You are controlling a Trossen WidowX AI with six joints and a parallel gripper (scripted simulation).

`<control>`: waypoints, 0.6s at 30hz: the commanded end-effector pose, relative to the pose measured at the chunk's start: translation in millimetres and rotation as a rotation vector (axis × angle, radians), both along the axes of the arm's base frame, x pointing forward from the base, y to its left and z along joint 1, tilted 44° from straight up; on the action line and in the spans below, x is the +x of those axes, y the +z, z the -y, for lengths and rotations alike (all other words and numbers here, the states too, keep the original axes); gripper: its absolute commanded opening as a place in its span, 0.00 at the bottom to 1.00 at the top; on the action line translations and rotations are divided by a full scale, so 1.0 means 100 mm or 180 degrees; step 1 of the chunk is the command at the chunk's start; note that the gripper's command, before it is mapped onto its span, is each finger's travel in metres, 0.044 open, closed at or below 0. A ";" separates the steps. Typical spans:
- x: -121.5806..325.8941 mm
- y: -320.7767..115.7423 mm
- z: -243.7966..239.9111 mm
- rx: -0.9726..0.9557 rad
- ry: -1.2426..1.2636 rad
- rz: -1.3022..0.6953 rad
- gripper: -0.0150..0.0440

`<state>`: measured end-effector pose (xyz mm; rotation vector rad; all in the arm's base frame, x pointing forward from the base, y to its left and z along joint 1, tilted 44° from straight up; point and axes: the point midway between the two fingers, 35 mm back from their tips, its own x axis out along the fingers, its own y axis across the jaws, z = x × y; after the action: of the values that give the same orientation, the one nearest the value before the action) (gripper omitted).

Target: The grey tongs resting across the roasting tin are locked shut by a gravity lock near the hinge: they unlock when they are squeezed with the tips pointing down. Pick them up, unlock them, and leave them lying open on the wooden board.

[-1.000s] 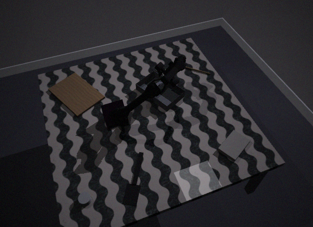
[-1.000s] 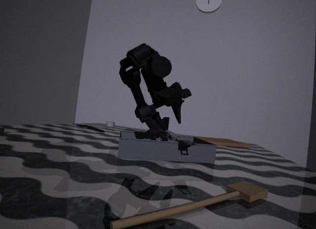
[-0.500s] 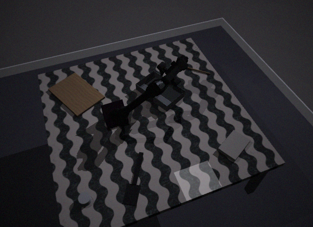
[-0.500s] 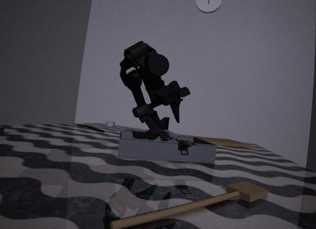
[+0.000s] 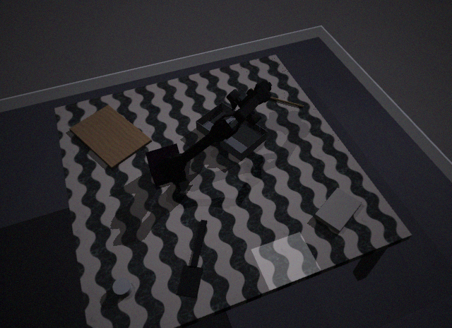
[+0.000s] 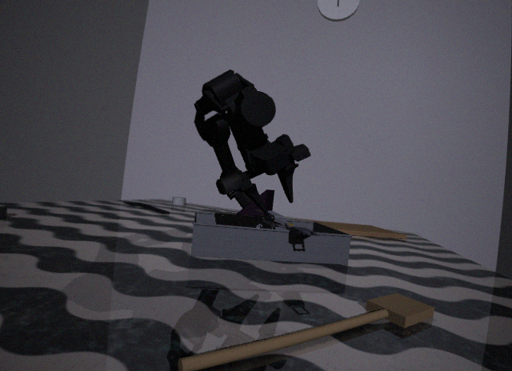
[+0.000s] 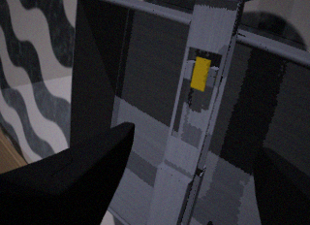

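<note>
Worktop (image 5: 251, 211) (image 6: 136, 251) with wavy dark and pale bands, directly bearing a grey roasting tin (image 5: 239, 156) (image 6: 269, 245), a wooden board (image 5: 110, 136) (image 6: 363, 229) (left in the top view), and a wooden mallet (image 5: 287, 102) (image 6: 285, 340).

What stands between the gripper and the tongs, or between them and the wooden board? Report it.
Nothing visible separates the gripper from the tongs. Toward the wooden board, the arm's base sits just beside the direct line.
</note>
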<state>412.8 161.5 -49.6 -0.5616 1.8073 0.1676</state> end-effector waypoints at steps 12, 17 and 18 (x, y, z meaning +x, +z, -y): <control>-0.07 -0.29 0.09 -0.0019 0.0002 -0.0044 0.69; -0.09 -0.36 0.11 -0.0019 0.0002 -0.0044 0.69; -0.09 -0.38 0.11 -0.0019 0.0002 -0.0044 0.69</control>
<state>407.6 153.9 -78.5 -0.5556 1.8113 0.1647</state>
